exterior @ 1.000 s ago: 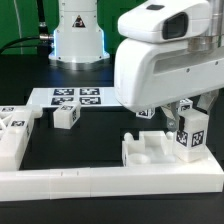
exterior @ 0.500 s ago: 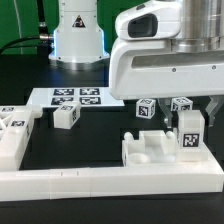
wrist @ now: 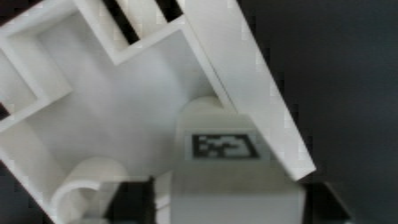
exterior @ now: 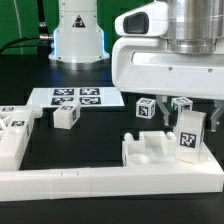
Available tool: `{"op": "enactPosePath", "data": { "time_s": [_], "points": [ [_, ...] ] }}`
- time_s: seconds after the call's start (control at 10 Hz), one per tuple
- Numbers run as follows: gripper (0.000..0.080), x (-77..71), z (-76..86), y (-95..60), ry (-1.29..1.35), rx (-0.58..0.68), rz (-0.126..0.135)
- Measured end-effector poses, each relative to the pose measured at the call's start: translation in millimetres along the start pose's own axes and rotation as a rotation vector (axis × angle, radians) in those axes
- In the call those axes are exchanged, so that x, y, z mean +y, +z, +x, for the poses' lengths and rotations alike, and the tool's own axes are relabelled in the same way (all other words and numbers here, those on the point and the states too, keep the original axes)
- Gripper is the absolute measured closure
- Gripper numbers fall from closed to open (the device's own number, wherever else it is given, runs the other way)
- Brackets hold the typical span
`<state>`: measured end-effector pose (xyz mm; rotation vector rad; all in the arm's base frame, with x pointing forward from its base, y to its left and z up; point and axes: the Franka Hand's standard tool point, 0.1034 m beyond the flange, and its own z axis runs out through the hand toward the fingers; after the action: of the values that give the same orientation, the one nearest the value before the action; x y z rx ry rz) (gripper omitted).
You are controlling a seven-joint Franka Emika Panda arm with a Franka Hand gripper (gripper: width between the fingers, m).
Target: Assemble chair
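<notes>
**Tagged block upright in the notched base, gripper astride it**

Your gripper (wrist: 217,206) sat over the upright tagged block (exterior: 190,136), with a dark finger (wrist: 118,203) on each side. Neither view let you tell whether the pads pressed on the block or stood just off it. The block stood at the exterior view's right end of the notched base (exterior: 148,150), which lay against the border rail (exterior: 100,182). A small cube (exterior: 66,116) sat near the marker board (exterior: 70,96).

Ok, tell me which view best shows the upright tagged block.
The exterior view: the upright tagged block is seen almost whole there, standing at the notched base. The wrist view shows only its tagged face, close and cropped.
</notes>
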<state>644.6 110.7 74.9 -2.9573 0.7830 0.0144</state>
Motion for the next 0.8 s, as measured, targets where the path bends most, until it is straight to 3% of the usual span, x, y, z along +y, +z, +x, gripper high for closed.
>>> {"op": "enactPosePath", "data": {
  "time_s": [0.1, 0.2, 0.3, 0.8],
  "points": [
    [0.0251, 0.0, 0.0, 0.0, -0.034, 0.000, 0.000],
    [0.0251, -0.1, -0.5, 0.2, -0.069, 0.000, -0.002],
    [0.0171, -1.0, -1.3, 0.0, -0.168, 0.002, -0.007],
    [0.0151, -1.3, 1.7, -2.3, -0.752, 0.012, -0.034]
  ]
}}
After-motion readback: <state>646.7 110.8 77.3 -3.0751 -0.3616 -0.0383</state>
